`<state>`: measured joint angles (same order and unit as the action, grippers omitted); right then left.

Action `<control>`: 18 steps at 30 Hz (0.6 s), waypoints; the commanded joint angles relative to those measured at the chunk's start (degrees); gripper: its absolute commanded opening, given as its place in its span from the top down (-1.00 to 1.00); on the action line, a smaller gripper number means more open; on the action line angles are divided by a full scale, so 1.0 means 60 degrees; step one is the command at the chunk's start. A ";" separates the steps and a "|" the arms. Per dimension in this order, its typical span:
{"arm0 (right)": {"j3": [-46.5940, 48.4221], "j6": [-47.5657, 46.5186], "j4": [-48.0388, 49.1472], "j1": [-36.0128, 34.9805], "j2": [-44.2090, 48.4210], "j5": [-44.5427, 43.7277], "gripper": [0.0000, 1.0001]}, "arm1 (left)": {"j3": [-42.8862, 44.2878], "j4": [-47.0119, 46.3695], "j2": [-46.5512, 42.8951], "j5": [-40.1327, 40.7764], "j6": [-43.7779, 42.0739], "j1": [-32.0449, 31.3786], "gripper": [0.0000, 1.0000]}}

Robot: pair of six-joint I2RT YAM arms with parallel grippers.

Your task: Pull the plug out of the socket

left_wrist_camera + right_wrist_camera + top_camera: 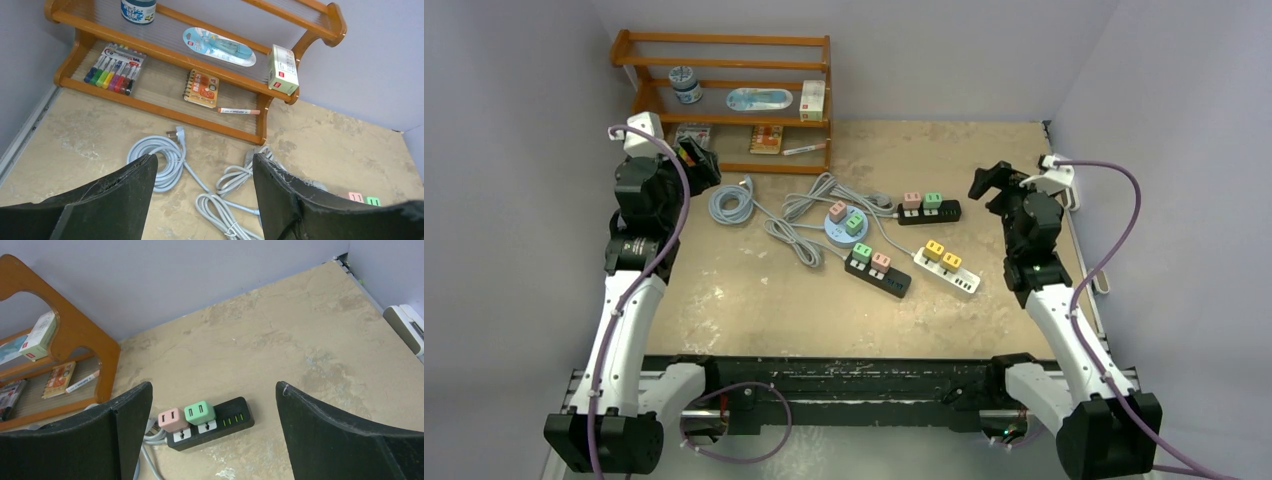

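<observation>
Several power strips lie mid-table. A black strip (929, 211) at the back carries a pink plug (912, 200) and a green plug (933, 199); it also shows in the right wrist view (212, 426) with the pink plug (172, 419) and green plug (200, 412). A nearer black strip (879, 277) holds a green plug and a pink plug. A white strip (947, 271) holds two yellow plugs (942, 255). A round blue socket (844, 229) holds a pink and a green plug. My left gripper (202, 167) is open above the grey cables. My right gripper (214, 392) is open, raised to the right of the back black strip.
A wooden shelf (729, 95) at the back left holds a jar, markers (114, 69), a notebook (201, 88), a pen and a small box (281, 69). Coiled grey cables (731, 203) with a loose grey wall plug (176, 134) lie before it. A white device (407, 326) sits by the right wall.
</observation>
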<state>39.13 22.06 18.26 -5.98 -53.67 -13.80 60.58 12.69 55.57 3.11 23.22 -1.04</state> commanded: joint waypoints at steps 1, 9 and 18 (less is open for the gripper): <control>0.0635 -0.0120 0.0371 0.0017 -0.0120 0.0188 -0.87 | -0.0003 -0.0655 0.0108 0.0102 -0.0371 0.0112 -0.37; 0.1132 -0.0136 0.0296 -0.0369 -0.1093 0.0777 -0.99 | 0.0983 0.0770 0.1063 -0.1967 -0.0113 0.0103 -1.00; 0.2794 -0.1867 -0.0830 -0.2369 -0.3184 0.0980 -0.99 | 0.0310 0.0362 0.0564 -0.6849 -0.1136 -0.0260 -1.00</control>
<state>50.22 17.93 15.75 -14.57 -68.79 -10.11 62.94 15.99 62.02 -22.39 21.39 -0.89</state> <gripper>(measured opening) 0.993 0.998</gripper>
